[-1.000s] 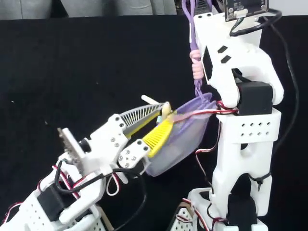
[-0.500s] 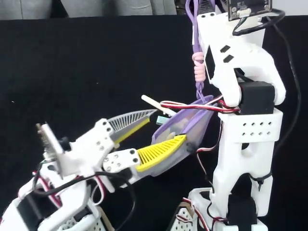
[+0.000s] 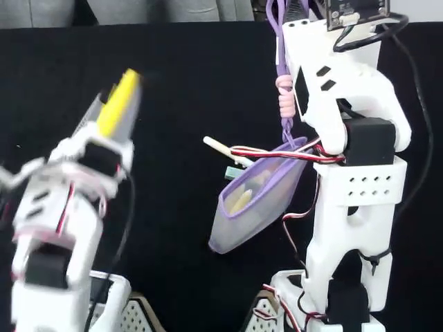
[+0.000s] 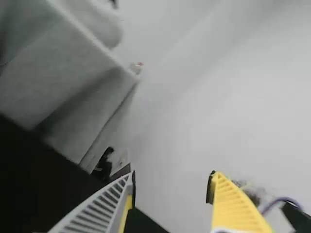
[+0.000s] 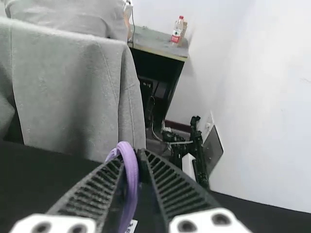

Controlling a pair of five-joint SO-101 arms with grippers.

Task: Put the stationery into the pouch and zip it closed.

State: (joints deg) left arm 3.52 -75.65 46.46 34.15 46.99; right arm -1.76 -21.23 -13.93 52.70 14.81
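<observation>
Your right wrist camera gives what the overhead cannot: the right gripper (image 5: 137, 164), its black ribbed fingers (image 5: 167, 187) pinched tight on the purple strap (image 5: 127, 167) with no gap between them. The high view supplies the rest of that strap, which runs down past a pink coiled section (image 3: 282, 90) to the pouch (image 3: 252, 204). The pouch hangs from it just beside the right arm's white body, mouth open and tilted toward the left. It is soft and translucent lilac, sagging to a rounded bottom. Through its wall you can make out pale yellow stationery (image 3: 242, 197) lying inside, kinds not clear. A slim cream stick (image 3: 221, 148) lies on the table outside the pouch, beyond its rim, with a small teal piece (image 3: 230, 173) also outside just below it. On the left wrist camera the left gripper (image 4: 170, 189) is spread wide, one grey ribbed finger (image 4: 104, 206) and one yellow finger (image 4: 233, 208), nothing between them. Overhead it stands raised at the left, well apart from the pouch, above the black table cloth (image 3: 173, 76).
</observation>
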